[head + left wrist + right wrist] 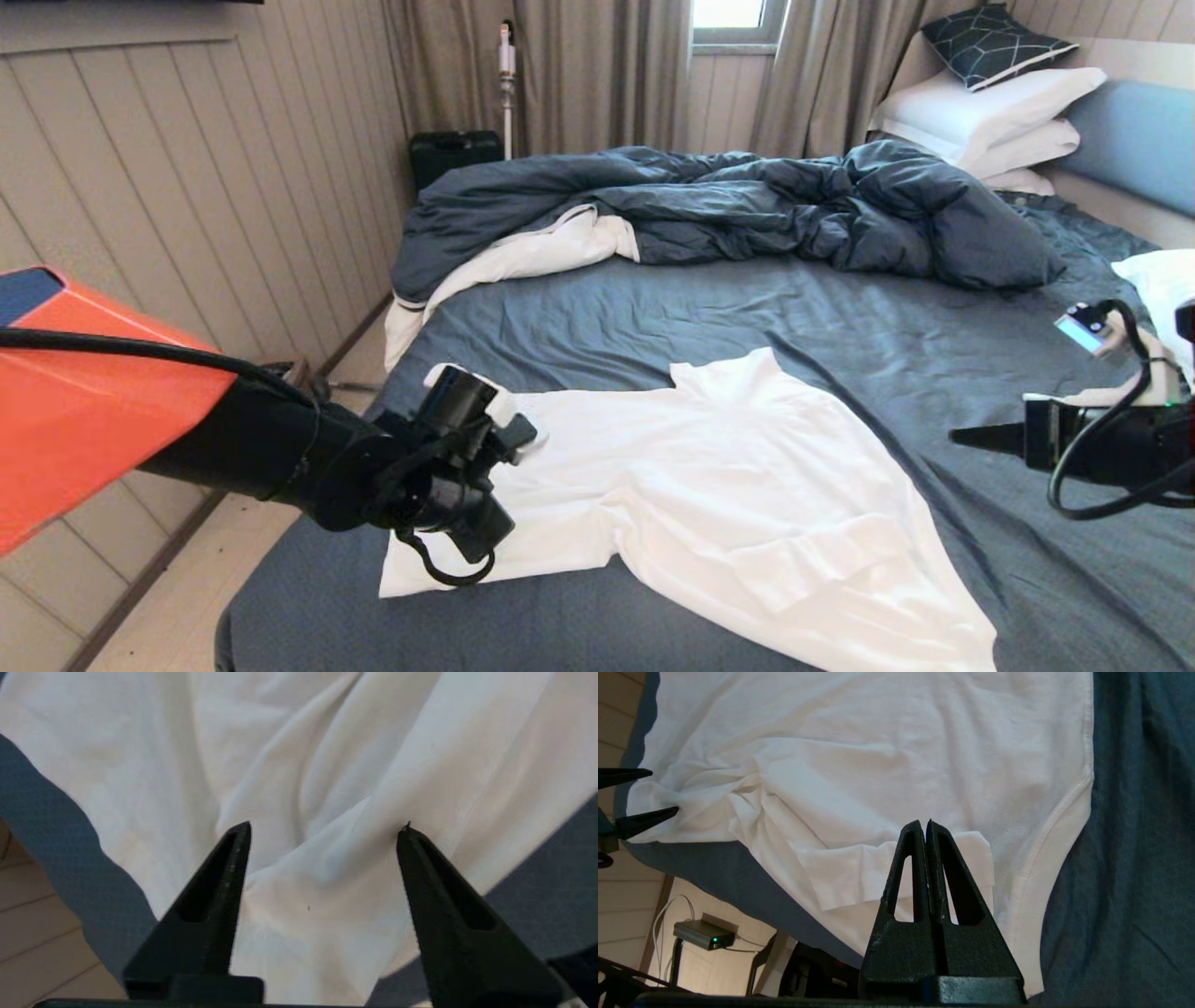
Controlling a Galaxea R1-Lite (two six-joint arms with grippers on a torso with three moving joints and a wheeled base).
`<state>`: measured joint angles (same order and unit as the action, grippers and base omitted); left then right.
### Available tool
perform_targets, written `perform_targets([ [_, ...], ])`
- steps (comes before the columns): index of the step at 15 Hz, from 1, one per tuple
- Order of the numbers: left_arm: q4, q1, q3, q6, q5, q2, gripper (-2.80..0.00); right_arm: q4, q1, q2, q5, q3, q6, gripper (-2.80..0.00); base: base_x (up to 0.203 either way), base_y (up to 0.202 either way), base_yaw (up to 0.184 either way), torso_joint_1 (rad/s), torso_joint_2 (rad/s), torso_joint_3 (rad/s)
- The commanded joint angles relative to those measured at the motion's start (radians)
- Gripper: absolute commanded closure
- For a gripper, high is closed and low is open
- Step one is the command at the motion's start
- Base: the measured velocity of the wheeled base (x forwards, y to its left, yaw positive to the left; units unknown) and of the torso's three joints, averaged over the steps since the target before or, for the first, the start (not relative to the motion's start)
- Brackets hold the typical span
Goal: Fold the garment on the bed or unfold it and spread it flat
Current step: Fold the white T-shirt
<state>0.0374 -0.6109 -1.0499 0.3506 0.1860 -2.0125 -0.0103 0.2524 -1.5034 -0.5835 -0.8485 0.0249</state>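
Note:
The garment (pixel 747 485), a plain white shirt, lies spread on the bed's dark blue sheet (pixel 840 317) near the front, its neck pointing toward the duvet. My left gripper (pixel 504 429) hangs low over the shirt's left part. In the left wrist view it (pixel 325 828) stands open, and a rumpled ridge of the white cloth (pixel 327 765) lies between and under the spread fingers, with nothing pinched. My right gripper (pixel 957 435) hovers near the shirt's right edge, shut and empty. The right wrist view shows the shirt (pixel 878 742) beyond it.
A rumpled dark blue duvet (pixel 747 201) with white lining covers the far half of the bed. White pillows (pixel 990 112) and a blue headboard (pixel 1134 140) are at the far right. The panelled wall and floor (pixel 187 607) run along the bed's left edge.

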Motion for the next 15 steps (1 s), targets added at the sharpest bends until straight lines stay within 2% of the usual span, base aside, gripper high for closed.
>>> perform_targets([
  [1, 0.04, -0.012, 0.013, 0.003, 0.008, -0.031, -2.8, 0.008, 0.004, -0.014, -0.004, 0.011, 0.0, 0.0, 0.0, 0.0, 0.0, 0.0, 0.0, 0.0],
  [4, 0.181, -0.012, 0.069, 0.042, 0.073, -0.036, -2.8, 0.027, 0.002, -0.021, -0.006, 0.023, -0.002, 0.0, 0.0, 0.0, 0.0, 0.0, 0.0, 0.0],
  [8, 0.194, -0.046, 0.104, 0.04, 0.098, -0.008, -2.8, 0.027, 0.004, -0.02, -0.013, 0.034, -0.017, 0.0, 0.0, 0.0, 0.0, 0.0, 0.0, 0.0],
  [12, 0.271, -0.055, 0.119, 0.046, 0.139, 0.009, -2.8, 0.03, 0.004, -0.021, -0.016, 0.042, -0.031, 0.0, 0.0, 0.0, 0.0, 0.0, 0.0, 0.0],
  [15, 0.266, -0.077, 0.172, 0.05, 0.154, 0.051, -2.8, 0.03, 0.002, -0.015, -0.016, 0.046, -0.031, 0.0, 0.0, 0.0, 0.0, 0.0, 0.0, 0.0],
])
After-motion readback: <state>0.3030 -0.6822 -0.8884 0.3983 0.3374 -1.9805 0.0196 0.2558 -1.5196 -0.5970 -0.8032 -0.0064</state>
